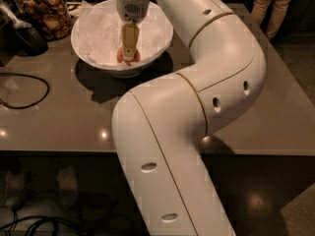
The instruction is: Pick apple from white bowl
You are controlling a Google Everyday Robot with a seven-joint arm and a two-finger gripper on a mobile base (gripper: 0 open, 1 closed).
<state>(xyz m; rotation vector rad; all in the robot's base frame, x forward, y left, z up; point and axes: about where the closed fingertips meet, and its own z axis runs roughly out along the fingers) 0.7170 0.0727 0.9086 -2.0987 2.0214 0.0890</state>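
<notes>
The white bowl [86, 43] lined with crumpled white paper stands toward the back of the table, left of centre. The small reddish-orange apple [119, 56] lies at the bowl's bottom, near its front wall. My gripper [128, 54] reaches straight down into the bowl and sits right at the apple. It covers the apple's middle, so only the reddish edges show on either side. The white arm bends across the middle of the view.
A glass jar of brown snacks [45, 9] stands left of the bowl, with a dark object [22, 36] beside it. A black cable [34, 95] loops on the table at the left. A person's legs [275, 6] stand beyond the far right corner.
</notes>
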